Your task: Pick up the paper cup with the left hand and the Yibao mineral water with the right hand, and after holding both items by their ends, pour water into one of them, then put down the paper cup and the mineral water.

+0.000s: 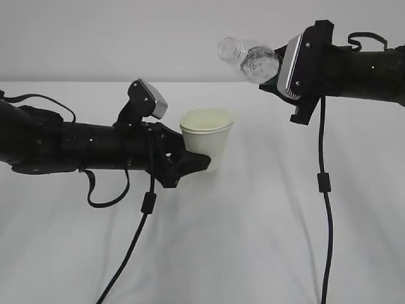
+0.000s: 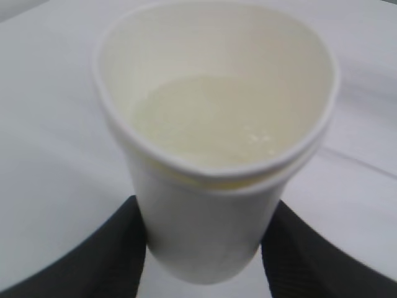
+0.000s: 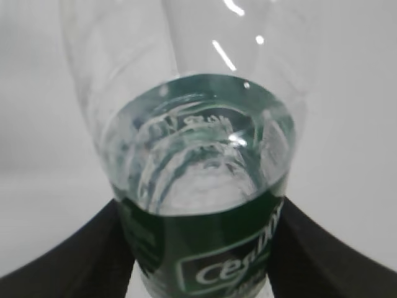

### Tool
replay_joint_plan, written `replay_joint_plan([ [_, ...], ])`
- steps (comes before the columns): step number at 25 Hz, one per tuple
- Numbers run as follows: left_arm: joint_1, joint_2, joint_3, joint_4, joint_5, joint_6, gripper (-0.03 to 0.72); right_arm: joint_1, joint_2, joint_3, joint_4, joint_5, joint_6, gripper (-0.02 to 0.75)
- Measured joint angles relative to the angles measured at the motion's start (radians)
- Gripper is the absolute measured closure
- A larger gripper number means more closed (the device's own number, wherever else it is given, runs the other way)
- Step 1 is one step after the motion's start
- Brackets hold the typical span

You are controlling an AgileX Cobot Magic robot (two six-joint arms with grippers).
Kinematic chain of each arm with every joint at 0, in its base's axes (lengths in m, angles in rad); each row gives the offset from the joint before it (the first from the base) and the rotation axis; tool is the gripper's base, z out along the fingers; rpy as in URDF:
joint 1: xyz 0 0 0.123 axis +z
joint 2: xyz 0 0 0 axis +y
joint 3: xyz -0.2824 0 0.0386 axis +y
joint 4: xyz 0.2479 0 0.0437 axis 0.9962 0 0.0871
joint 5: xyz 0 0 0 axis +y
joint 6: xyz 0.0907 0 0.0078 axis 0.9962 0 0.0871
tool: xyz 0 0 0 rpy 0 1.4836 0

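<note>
The white paper cup [image 1: 207, 140] is upright just above the table, and my left gripper [image 1: 192, 162] is shut on its lower part from the left. In the left wrist view the cup [image 2: 211, 155] fills the frame between two black fingers [image 2: 93, 261], and its cream inside shows small glints at the bottom. The Yibao mineral water [image 1: 251, 59] lies almost level in the air, above and to the right of the cup, with its open neck pointing left. My right gripper [image 1: 273, 75] is shut on its green-labelled end. The bottle [image 3: 198, 161] holds water by the label [image 3: 217, 254]. No stream shows.
The white table [image 1: 253, 240] runs under both arms, with a pale wall behind. A black cable [image 1: 147, 204] hangs from the left arm down to the front edge. Another cable [image 1: 324, 183] drops from the right arm.
</note>
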Motion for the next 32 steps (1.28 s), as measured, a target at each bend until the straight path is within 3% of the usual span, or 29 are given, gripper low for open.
replay_joint_plan([
  [7, 0.08, 0.0, 0.0, -0.044, 0.0, 0.002, 0.294, 0.0, 0.0, 0.0, 0.021, 0.0, 0.206, 0.294],
  [17, 0.161, 0.0, 0.0, -0.059, -0.006, 0.004, 0.294, 0.0, 0.0, 0.0, 0.085, 0.0, 0.331, 0.294],
  [32, 0.183, 0.0, 0.0, -0.06, -0.024, 0.004, 0.294, 0.0, 0.0, 0.0, 0.208, 0.047, 0.434, 0.296],
])
